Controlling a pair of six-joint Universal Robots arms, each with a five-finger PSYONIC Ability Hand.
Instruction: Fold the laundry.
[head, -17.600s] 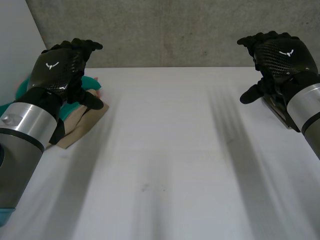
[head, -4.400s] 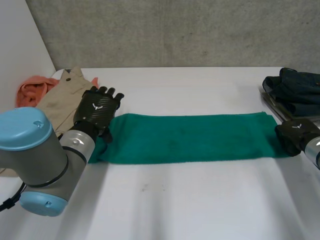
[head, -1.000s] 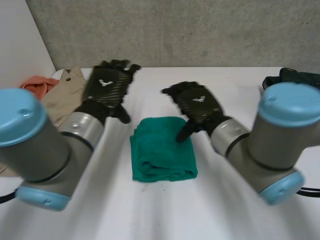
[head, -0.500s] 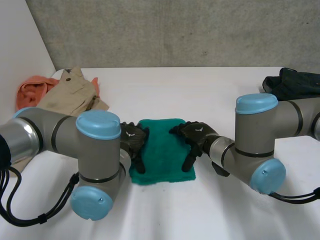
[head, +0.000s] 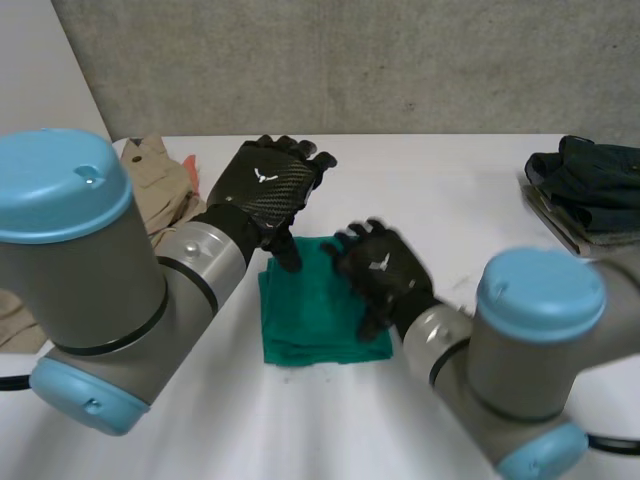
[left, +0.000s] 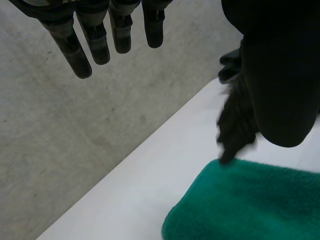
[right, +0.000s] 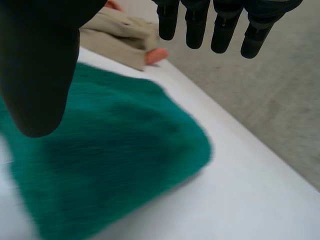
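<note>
Two black hands with a carbon-weave shell on the back are over one folded green towel, and neither is holding anything. The towel's a thick, fuzzy terry thing folded into a chunky near-square with soft rounded edges, sitting mid-table toward the front. The left hand is up by the towel's far left corner, fingers straight and spread loose, thumb pointing down at the cloth. The right hand is over the towel's right side with its fingers hanging straight and relaxed too, so open as well; can't honestly tell if it's touching the fabric or just above it. In the left wrist view the right hand's fingertips sit right at the towel's far edge. The arms are fat grey cylinders with smooth light-blue caps. The table is plain matte white and flat. Off at the far left there's a crumpled beige garment that looks like stiff woven cotton, with a bit of orange-pink cloth poking out just beside it. Far right edge has a pile of dark blue clothes, denim-looking, well apart from the towel. Behind the table is a rough, speckled grey concrete wall.
</note>
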